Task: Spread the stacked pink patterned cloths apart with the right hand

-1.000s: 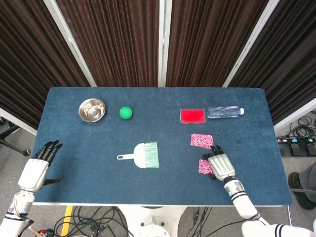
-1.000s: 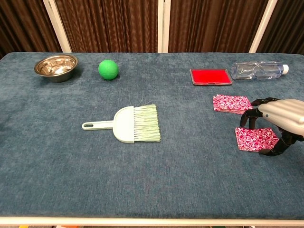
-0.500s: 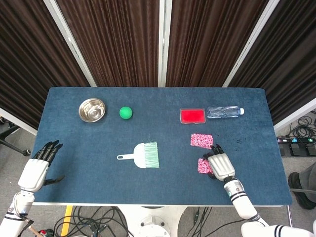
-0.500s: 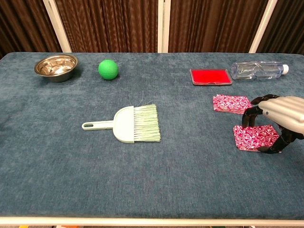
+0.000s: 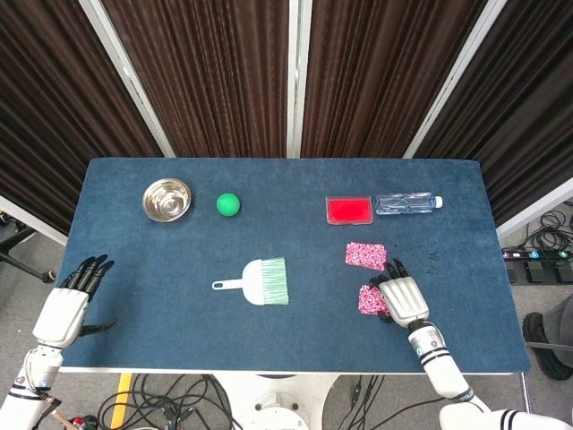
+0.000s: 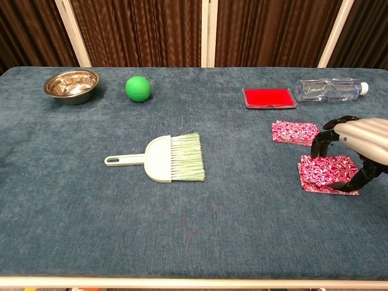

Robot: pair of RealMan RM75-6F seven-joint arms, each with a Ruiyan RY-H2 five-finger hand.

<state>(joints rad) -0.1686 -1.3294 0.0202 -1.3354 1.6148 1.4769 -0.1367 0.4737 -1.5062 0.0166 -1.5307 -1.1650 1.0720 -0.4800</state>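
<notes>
Right hand (image 6: 359, 145) lifts the top cloth of the near pink stack (image 6: 324, 173); far pink cloth (image 6: 294, 132) lies apart.

pink patterned cloths (image 6: 327, 173), green ball (image 6: 138, 88), red tray (image 6: 268, 97), blue table (image 6: 242, 230)

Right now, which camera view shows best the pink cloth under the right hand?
The chest view: the near pink cloth lies mostly uncovered beside the right hand. In the head view the hand covers much of it.
</notes>
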